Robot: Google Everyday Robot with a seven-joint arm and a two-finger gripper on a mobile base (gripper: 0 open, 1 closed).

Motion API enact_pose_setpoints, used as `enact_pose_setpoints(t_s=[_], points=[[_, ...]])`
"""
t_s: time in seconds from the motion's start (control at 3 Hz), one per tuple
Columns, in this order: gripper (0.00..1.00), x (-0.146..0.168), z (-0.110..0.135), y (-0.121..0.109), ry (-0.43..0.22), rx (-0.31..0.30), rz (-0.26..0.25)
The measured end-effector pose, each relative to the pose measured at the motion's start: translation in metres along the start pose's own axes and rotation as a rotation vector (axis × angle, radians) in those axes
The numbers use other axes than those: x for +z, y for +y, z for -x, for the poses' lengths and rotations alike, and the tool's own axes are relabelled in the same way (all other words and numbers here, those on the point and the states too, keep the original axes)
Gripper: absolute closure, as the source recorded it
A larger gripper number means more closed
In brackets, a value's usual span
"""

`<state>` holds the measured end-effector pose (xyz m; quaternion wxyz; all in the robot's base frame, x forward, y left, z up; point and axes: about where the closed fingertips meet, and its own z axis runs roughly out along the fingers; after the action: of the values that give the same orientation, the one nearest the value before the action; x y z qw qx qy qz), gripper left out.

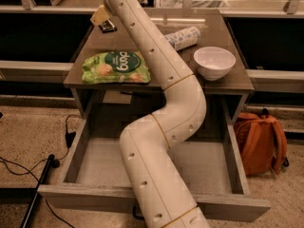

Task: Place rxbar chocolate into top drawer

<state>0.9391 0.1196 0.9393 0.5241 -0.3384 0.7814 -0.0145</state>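
Note:
My gripper (102,19) is at the back left of the table top, at the end of my white arm, which reaches up from the bottom of the view. Its tan fingers (99,15) are open above the rxbar chocolate (108,27), a small black bar lying near the table's back left corner. The top drawer (93,161) stands pulled out wide below the table, and its grey bottom is bare where it shows. My arm crosses over the drawer's middle and hides part of the bottom and most of the front handle.
On the table (223,87) lie a green-and-white snack bag (116,66) at front left, a clear bottle (183,37) on its side, and a white bowl (214,62) at right. An orange backpack (262,141) sits on the floor right of the drawer. Black cables (33,175) lie at left.

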Motion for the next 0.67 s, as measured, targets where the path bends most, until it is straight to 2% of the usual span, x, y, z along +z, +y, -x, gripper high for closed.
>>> enact_pose_setpoints(t_s=[0.67], points=[[0.00,-0.030,-0.006,-0.009,0.154,-0.053,0.007]])
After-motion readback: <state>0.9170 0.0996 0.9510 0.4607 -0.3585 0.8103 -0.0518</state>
